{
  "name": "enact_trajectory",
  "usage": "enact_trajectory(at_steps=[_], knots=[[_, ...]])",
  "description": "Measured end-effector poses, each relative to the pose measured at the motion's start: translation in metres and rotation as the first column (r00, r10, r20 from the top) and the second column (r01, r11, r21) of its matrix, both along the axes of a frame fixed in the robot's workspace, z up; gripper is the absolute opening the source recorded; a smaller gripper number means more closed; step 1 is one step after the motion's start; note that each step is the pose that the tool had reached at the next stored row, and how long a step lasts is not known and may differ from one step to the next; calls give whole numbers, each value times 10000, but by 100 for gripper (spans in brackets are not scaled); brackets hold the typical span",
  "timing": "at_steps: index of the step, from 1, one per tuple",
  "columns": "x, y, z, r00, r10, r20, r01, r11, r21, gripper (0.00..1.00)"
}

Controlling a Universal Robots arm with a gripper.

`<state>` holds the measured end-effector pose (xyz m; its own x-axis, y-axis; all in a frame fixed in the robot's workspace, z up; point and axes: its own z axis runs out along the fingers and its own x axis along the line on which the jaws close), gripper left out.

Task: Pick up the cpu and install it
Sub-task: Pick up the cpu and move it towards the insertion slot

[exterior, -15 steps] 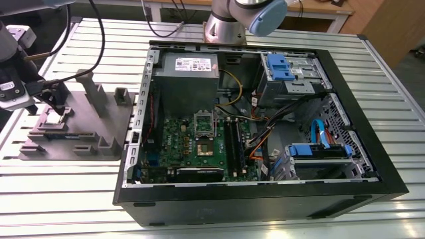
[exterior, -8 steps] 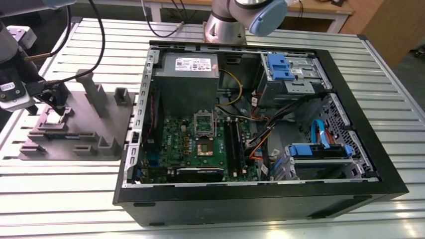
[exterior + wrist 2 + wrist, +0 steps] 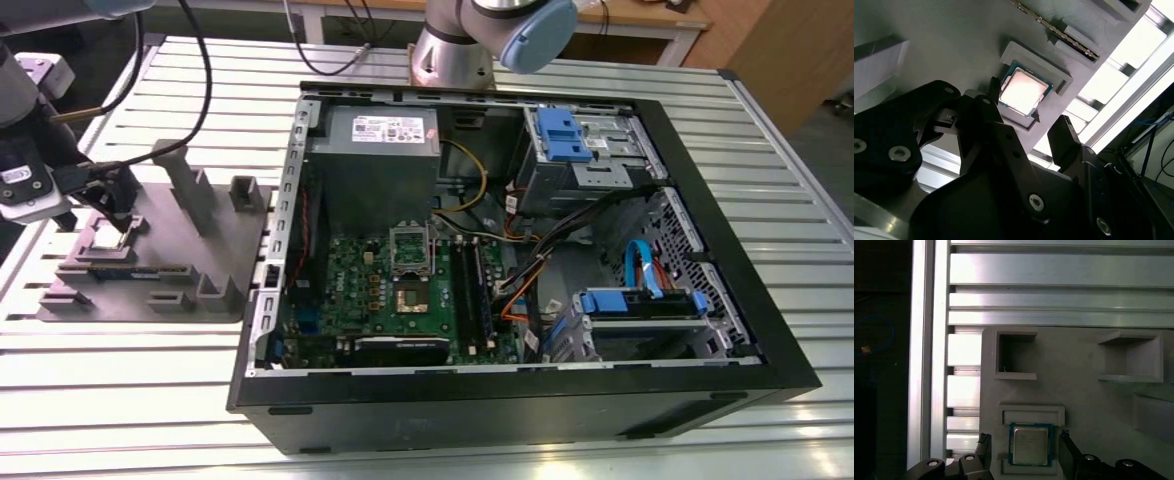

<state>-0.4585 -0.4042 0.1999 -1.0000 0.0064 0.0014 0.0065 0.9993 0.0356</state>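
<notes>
A slatted aluminium table (image 3: 134,420) carried everything. On it an open desktop computer case (image 3: 534,400) lay on its side with the panel off, presumably so its motherboard (image 3: 400,300) faced upward and could be reached from above. At about nine o'clock from the case in the exterior view sat a grey fixture tray (image 3: 200,250), moulded with pockets that seemed meant to hold parts at known spots.

The gripper (image 3: 1028,100) hung over that tray with its fingers (image 3: 1068,455) released and spread, one at either side of a shallow square recess. No contact with the chip showed in either wrist view. The straddle looked like an approach to take it by opposite edges.

The cpu (image 3: 1029,445) lay flat in that recess, silvery top up. A raised lip ran around it, likely to keep it square.
</notes>
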Motion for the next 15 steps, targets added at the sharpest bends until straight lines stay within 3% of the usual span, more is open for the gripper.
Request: enact_trajectory(at_steps=[10, 15], knots=[[48, -1, -107, 9999, -124, -2, 124, 9999, -28, 65], [48, -1, -123, 9998, -201, -1, 201, 9997, -136, 65]])
